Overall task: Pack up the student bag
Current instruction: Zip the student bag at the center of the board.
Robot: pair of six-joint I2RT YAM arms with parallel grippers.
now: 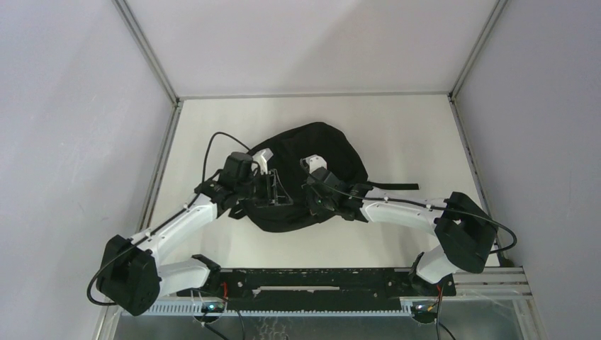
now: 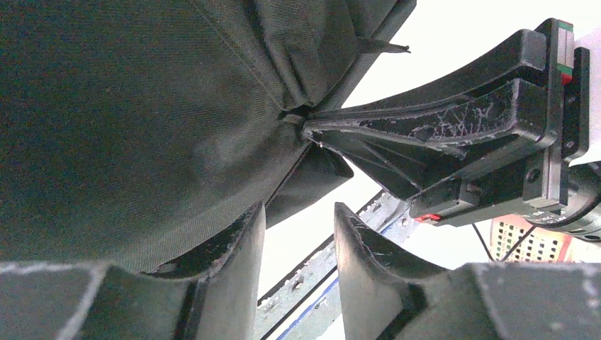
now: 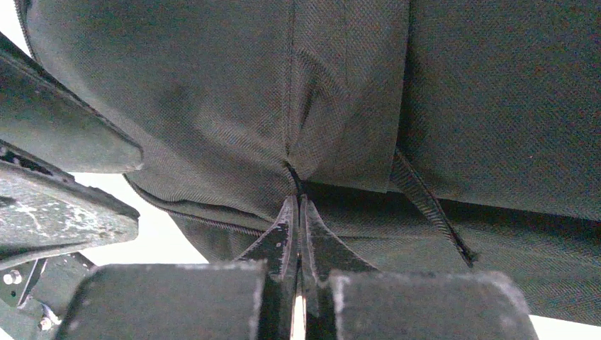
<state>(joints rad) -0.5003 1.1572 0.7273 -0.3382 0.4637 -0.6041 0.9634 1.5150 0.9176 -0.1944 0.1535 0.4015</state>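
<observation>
The student bag [image 1: 322, 152] is a black rounded fabric backpack lying mid-table. Its cloth fills the left wrist view [image 2: 142, 106] and the right wrist view [image 3: 212, 92]. My right gripper [image 1: 317, 195] is at the bag's near edge, and its jaws [image 3: 298, 207] are shut on the bag's zipper pull. It also shows in the left wrist view [image 2: 312, 126], gripping that zipper pull. My left gripper [image 1: 275, 188] is just to its left, open [image 2: 298, 223] and empty. Its left finger [image 2: 237, 244] is above the bag cloth.
A black strap [image 1: 393, 186] trails from the bag to the right, and a thin webbing strap [image 3: 432, 209] hangs by my right fingers. The metal rail [image 1: 319, 280] with the arm bases runs along the near table edge. Grey walls close in the table.
</observation>
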